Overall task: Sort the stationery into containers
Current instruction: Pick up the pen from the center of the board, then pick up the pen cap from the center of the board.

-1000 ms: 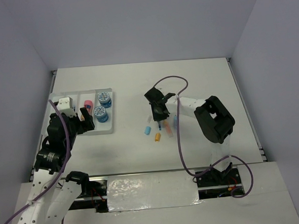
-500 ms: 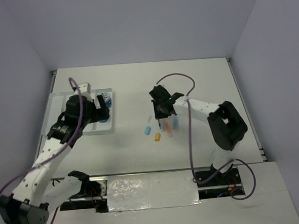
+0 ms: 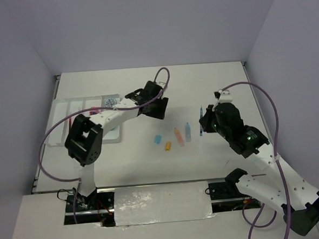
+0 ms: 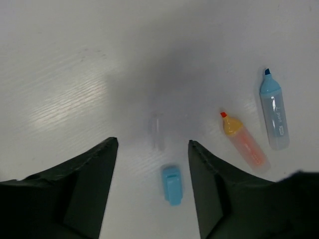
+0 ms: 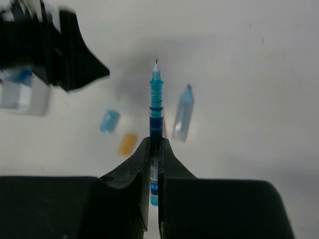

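the right pincer (image 5: 154, 145) is clamped narrow on the blue pen (image 5: 156, 99), whose tip juts out past the fingertips. a white label on the barrel between the fingers carries print too small to read. seen from above, the pen is to the right of the orange highlighter (image 3: 178, 135), beyond the light-blue highlighter (image 3: 188, 132) that lies just beside it. the left pincer (image 4: 152, 143) stands wide with nothing gripped, over the bench (image 4: 75, 59) up and left of the orange highlighter. a clear piece (image 4: 157, 132) shows between its tips, with a light-blue cap (image 4: 172, 185) near it. white lettering runs along the light-blue highlighter's barrel, too blurred to read. an orange cap (image 3: 168, 146) lies just left of the orange highlighter. the white tray (image 3: 62, 117), with a blue-white roll (image 3: 111, 103) in it, sits well to its left.
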Controlling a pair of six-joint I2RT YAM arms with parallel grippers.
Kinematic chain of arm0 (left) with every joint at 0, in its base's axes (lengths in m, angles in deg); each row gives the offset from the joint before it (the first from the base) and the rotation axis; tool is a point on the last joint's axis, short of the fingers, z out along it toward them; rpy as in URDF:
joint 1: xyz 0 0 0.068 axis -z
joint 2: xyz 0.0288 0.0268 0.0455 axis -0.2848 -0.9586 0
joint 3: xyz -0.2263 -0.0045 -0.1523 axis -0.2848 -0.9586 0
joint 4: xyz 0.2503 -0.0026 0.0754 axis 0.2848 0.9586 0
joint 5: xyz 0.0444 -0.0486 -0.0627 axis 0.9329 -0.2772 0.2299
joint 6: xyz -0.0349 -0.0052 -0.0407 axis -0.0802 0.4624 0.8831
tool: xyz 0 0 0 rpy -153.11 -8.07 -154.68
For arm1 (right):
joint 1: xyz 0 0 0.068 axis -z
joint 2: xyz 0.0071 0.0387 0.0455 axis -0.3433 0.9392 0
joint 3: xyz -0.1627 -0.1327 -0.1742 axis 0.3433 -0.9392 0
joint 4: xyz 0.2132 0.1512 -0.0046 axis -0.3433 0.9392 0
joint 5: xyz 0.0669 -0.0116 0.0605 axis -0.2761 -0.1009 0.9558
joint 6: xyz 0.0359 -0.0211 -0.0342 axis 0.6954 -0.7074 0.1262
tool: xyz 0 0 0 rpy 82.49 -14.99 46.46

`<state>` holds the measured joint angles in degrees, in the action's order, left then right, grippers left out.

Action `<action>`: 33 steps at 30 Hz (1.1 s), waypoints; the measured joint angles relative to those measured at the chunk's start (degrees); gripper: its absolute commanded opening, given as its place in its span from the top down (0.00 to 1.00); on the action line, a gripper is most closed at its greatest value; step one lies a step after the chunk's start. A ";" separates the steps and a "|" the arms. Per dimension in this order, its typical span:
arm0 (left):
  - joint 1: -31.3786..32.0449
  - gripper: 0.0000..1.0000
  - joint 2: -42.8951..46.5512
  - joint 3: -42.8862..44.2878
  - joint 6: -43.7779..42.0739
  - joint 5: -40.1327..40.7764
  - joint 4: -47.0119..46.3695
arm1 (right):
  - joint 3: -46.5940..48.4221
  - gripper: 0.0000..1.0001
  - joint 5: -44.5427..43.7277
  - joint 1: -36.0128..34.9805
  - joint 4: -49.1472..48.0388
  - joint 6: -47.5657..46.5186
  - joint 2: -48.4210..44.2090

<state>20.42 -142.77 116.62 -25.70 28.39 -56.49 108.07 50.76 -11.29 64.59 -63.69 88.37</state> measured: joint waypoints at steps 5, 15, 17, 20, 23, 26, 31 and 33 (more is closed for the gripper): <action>1.70 0.40 -8.92 5.40 -2.97 -1.22 3.78 | -6.64 1.00 3.30 0.68 5.75 -0.42 -3.06; 1.86 0.42 -12.85 4.76 -4.52 -2.49 5.77 | -7.54 1.00 8.07 0.79 5.44 -1.36 -6.05; 1.88 0.42 -13.03 4.74 -4.66 -2.58 5.49 | -7.56 1.00 8.70 0.79 5.38 -1.42 -6.12; 1.97 0.43 -13.14 4.85 -4.72 -2.38 5.29 | -7.56 1.00 9.38 0.79 5.09 -1.53 -6.29; 1.97 0.45 -13.60 5.49 -4.81 -2.03 5.33 | -7.67 1.00 9.99 0.79 4.57 -1.60 -6.40; 1.99 0.50 -14.14 6.27 -4.83 -1.33 5.53 | -7.89 1.00 10.25 0.79 4.44 -1.70 -6.40; 2.03 0.59 -14.29 6.36 -5.05 0.20 5.64 | -8.07 1.00 10.67 0.79 4.28 -1.73 -6.40; 2.08 0.65 -14.36 6.38 -5.66 0.74 5.73 | -8.07 1.00 11.17 0.79 4.15 -1.73 -6.40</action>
<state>22.50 -157.13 123.00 -31.36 29.13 -50.76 100.01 61.93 -10.51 68.75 -65.42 81.96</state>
